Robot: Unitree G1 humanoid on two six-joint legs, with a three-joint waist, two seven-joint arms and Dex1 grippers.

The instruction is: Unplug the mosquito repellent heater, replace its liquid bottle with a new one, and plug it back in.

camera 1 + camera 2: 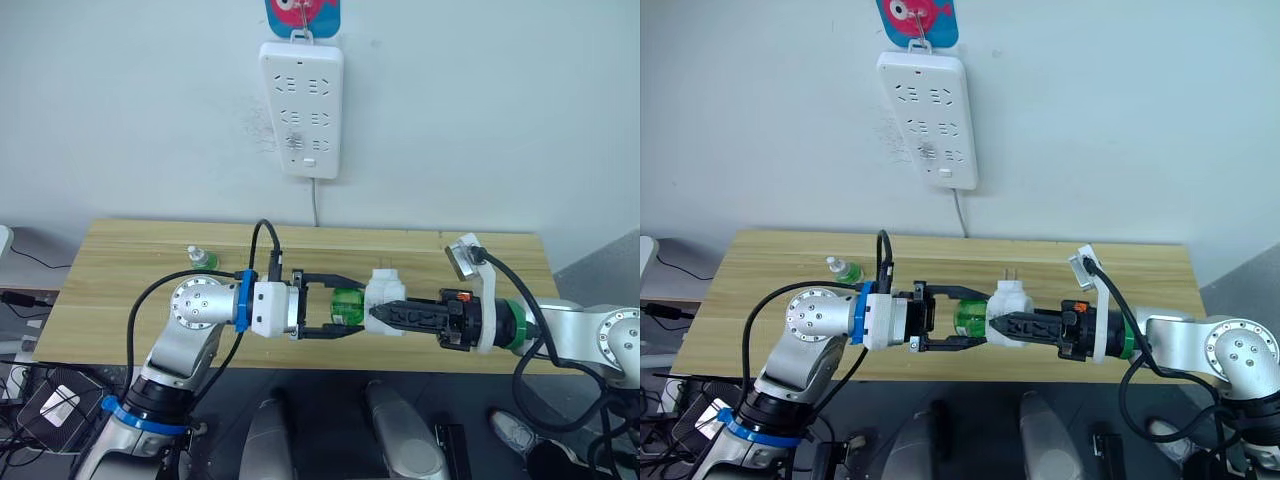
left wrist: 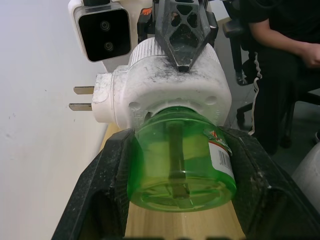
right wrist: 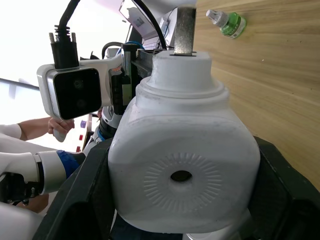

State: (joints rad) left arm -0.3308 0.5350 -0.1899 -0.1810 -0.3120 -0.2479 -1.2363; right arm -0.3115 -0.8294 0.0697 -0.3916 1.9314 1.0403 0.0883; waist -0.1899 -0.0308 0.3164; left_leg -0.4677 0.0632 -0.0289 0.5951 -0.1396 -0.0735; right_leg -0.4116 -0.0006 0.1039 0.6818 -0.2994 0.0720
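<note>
Above the table's front edge, my right gripper (image 1: pixel 380 308) is shut on the white mosquito repellent heater (image 1: pixel 383 296), its two prongs (image 2: pixel 82 97) pointing toward the wall. Its liquid bottle (image 1: pixel 345 303), translucent green with a dark wick inside, is still seated in the heater (image 2: pixel 170 85). My left gripper (image 1: pixel 353 306) is shut on this bottle (image 2: pixel 182 160), a black finger pressing on either side. The right wrist view faces the heater's (image 3: pixel 180 165) top side with its round hole. The new one (image 1: pixel 203 258), green with a pale cap, stands on the table at the far left.
A long white power strip (image 1: pixel 301 110) hangs on the wall above the wooden table (image 1: pixel 150 240), its cord running down behind. A person (image 2: pixel 280 60) sits beside the table on my right arm's side. Cables lie on the floor at the left.
</note>
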